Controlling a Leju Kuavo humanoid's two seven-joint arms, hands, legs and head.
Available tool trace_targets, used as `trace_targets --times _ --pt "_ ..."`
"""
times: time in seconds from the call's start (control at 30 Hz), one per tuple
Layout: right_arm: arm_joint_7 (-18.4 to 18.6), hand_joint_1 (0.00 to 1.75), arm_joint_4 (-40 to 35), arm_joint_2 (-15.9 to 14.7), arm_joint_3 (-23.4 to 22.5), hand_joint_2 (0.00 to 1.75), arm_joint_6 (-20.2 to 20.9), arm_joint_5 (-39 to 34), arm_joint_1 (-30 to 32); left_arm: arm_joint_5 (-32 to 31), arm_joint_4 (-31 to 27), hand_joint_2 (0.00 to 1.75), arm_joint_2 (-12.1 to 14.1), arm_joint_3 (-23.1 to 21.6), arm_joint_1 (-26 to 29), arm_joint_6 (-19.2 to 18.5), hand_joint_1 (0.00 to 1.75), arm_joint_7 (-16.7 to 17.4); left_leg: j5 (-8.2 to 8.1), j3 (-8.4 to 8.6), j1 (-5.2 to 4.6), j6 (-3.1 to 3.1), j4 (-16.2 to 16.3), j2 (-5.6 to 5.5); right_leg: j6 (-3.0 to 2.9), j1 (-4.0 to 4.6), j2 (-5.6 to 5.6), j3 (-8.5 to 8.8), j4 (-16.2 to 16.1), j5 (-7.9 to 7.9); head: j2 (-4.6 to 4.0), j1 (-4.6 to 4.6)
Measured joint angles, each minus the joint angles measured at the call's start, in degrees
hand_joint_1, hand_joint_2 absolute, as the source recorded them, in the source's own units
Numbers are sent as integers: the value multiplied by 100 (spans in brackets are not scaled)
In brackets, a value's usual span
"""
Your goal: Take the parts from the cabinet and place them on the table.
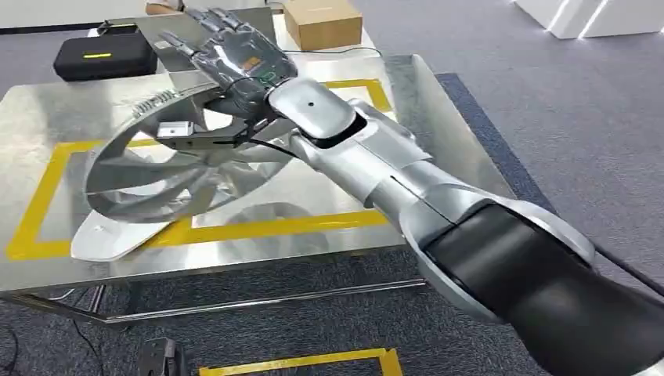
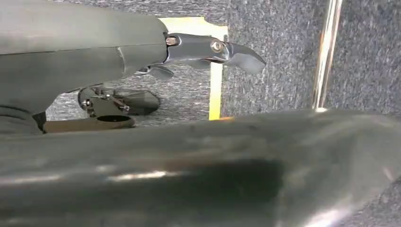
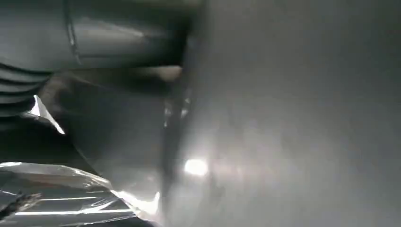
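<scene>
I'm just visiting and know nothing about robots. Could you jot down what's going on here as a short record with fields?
Setting: shiny metal table marked with a yellow tape rectangle, on grey carpet.
Part: large round silver part with curved blades, tilted, its lower edge clear of the table.
Right hand: at the part's upper rim, fingers stretched out over it; whether it grips is hidden.
Left hand: hangs low over the carpet, holding nothing, fingers apart.
Behind the table: black case, cardboard box.
Task stage: part above the table, not yet lying flat.
</scene>
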Motion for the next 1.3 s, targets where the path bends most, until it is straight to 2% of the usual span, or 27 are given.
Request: trace_targets --times 0.13,0.2,0.3,0.43,0.5,0.57,0.6,0.67,0.73,0.83,0.97,1.03,1.17,1.27,1.3 --pt "313 0 -90 0 -41 0 -394 284 12 -20 0 0 -4 -79 3 -16 0 92 -2 -2 0 2 3 -1 1 0 -2 0 -2 -1 0 0" --pt "335 0 -151 -13 -155 0 -599 441 45 -44 0 0 -7 -121 7 -51 0 101 -3 -4 0 4 3 -1 2 0 -2 0 -6 -2 0 2" --pt "317 0 -201 -26 -315 0 -635 501 64 -57 0 0 -13 -166 9 -72 0 129 -6 -7 0 8 2 -1 3 0 -2 0 -8 -3 0 0" --pt "272 0 -243 -28 -483 0 -481 599 76 -70 0 0 -20 -221 21 -77 0 142 -8 -9 0 11 3 -1 4 0 -1 0 -10 -3 0 0" --pt "241 0 -262 -28 -549 0 -230 615 80 -68 0 0 -22 -243 28 -77 0 142 -8 -9 0 11 3 -1 4 0 -2 0 -11 -3 0 0" --pt "254 0 -269 -24 -619 0 210 595 80 -39 0 0 -28 -247 34 -75 0 142 -8 -10 0 11 3 -1 4 0 -4 0 -11 -3 0 0" --pt "330 0 -256 9 -681 0 702 575 75 6 0 0 -28 -247 41 -68 0 138 -8 -10 0 11 3 -1 4 -1 -3 0 -11 -3 0 2" --pt "526 0 -195 61 -763 0 1439 508 76 65 0 0 -28 -243 55 -59 0 123 -8 -11 0 11 3 -1 4 0 -3 0 -11 -3 0 2" --pt "776 0 -66 118 -870 0 1848 466 86 111 0 0 -28 -236 77 -59 0 94 -8 -11 0 11 3 -1 4 0 -3 0 -12 -3 0 2" --pt "1190 0 33 120 -955 0 1686 503 170 113 0 0 -28 -234 113 -68 0 61 -8 -11 0 11 3 -1 5 1 -2 -1 -14 -3 0 0" --pt "1752 0 125 -11 -1137 0 954 683 369 107 0 0 -31 -236 123 -75 0 55 -12 -12 0 17 3 -2 6 1 -5 1 -21 -4 0 0" --pt "1917 0 214 -111 -1195 0 991 763 455 113 0 0 -31 -236 134 -75 0 55 -12 -11 -1 17 3 -2 6 1 -3 3 -25 -4 0 0" --pt "1918 0 421 -229 -1339 0 1691 665 674 170 0 0 -31 -232 159 -64 0 48 -17 -7 -4 24 3 5 6 0 6 5 -29 -3 0 -2" --pt "1731 0 612 -269 -1493 0 2824 481 775 188 0 0 -31 -230 193 -55 0 20 -17 -9 -4 24 4 5 6 0 3 6 -31 -4 0 4" --pt "1632 0 670 -275 -1510 0 3333 464 788 190 0 0 -31 -230 209 -48 0 13 -17 -9 -4 24 3 6 6 0 4 6 -30 -4 0 -2"
